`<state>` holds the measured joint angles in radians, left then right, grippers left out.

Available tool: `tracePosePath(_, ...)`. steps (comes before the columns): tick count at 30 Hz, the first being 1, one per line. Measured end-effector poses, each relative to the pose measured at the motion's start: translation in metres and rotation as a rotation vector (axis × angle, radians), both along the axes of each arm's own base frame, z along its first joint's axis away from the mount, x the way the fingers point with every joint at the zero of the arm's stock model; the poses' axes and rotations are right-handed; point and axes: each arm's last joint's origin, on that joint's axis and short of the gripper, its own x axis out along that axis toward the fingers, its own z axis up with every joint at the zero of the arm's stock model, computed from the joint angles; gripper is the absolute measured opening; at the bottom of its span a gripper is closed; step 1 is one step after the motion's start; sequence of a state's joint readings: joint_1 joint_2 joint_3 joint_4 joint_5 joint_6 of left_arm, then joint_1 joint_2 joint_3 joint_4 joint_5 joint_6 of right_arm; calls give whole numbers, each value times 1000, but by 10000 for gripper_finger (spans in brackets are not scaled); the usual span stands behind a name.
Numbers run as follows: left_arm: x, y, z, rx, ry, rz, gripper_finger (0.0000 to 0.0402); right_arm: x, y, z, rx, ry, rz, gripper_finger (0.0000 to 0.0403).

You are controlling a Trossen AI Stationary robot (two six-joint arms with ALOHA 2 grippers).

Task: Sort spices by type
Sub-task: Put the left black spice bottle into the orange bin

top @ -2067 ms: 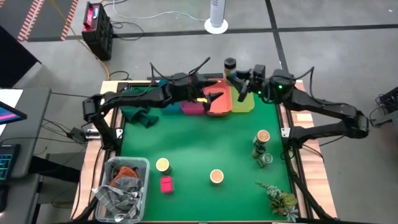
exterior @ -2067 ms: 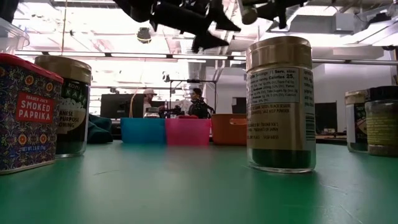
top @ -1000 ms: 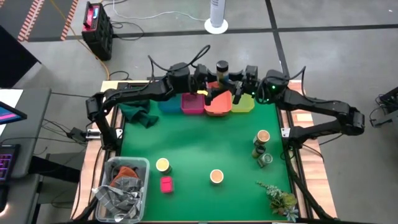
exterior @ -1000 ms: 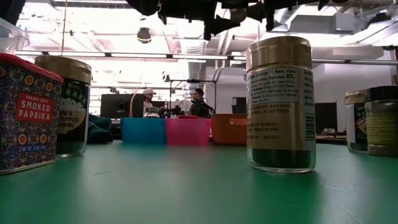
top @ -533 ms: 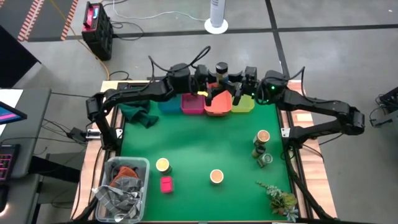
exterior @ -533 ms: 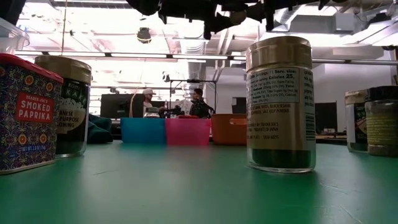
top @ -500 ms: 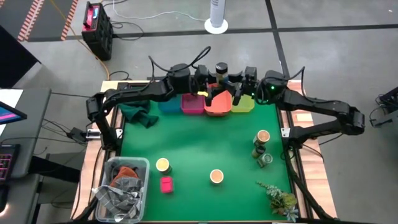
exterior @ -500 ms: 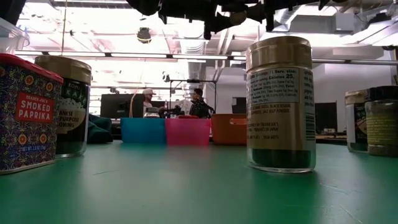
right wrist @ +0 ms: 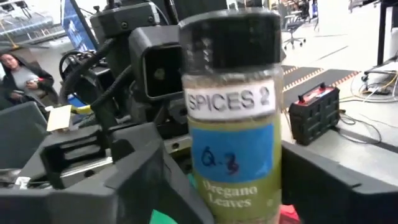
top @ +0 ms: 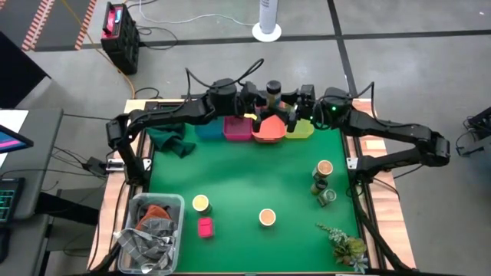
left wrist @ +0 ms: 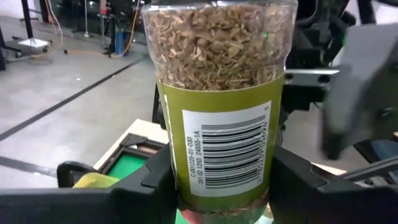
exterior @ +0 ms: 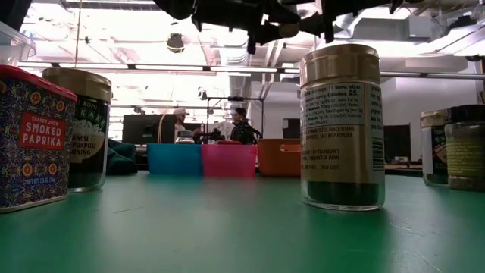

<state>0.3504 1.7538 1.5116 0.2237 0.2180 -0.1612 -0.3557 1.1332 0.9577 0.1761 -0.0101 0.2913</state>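
A glass spice jar (top: 273, 88) with a dark lid hangs high over the orange bin (top: 268, 130) at the table's far edge. It holds dried leaves and is labelled "SPICES 2" (right wrist: 231, 99). My left gripper (left wrist: 221, 193) comes at it from the left and is shut on it. My right gripper (right wrist: 233, 186) comes from the right, open, one finger on either side of the jar's lower half. More spices stand on the green table: jars (top: 324, 168) at the right, round jars (top: 200, 203) (top: 267, 218) and a pink box (top: 205, 227) near the front. My left gripper pinches the jar's lower body, at the barcode label (left wrist: 186, 180), between its two fingers (left wrist: 149, 186). The fingers come level from the table's left side. The jar stands upright in the hold, lifted clear above the bins.
Blue (top: 207, 130), pink (top: 237, 129) and yellow-green (top: 300, 128) bins flank the orange one along the far edge. A dark green cloth (top: 173, 139) lies far left, a clear tub of rags (top: 149, 230) near left, a plant sprig (top: 345, 245) near right. People sit beyond the table (exterior: 182, 121).
Both grippers have stayed together over the bins with the jar between them. My left gripper has shut on the jar's lower body, and my right gripper has let go, its fingers now standing apart. The jar has stayed upright.
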Motion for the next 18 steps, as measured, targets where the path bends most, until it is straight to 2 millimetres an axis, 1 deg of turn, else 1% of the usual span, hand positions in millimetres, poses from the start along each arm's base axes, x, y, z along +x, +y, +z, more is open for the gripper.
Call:
tracePosePath(3, 0, 0, -4, 6, 39, -6, 176, 0, 0, 0, -1, -4, 2, 356)
tracePosePath(6, -1, 0, -7, 16, 74, -18, 176, -1, -2, 1, -10, -4, -7, 360)
tracePosePath(18, -2, -1, -15, 91, 165, -59, 176, -4, -9, 1, -111, 29, -46, 335)
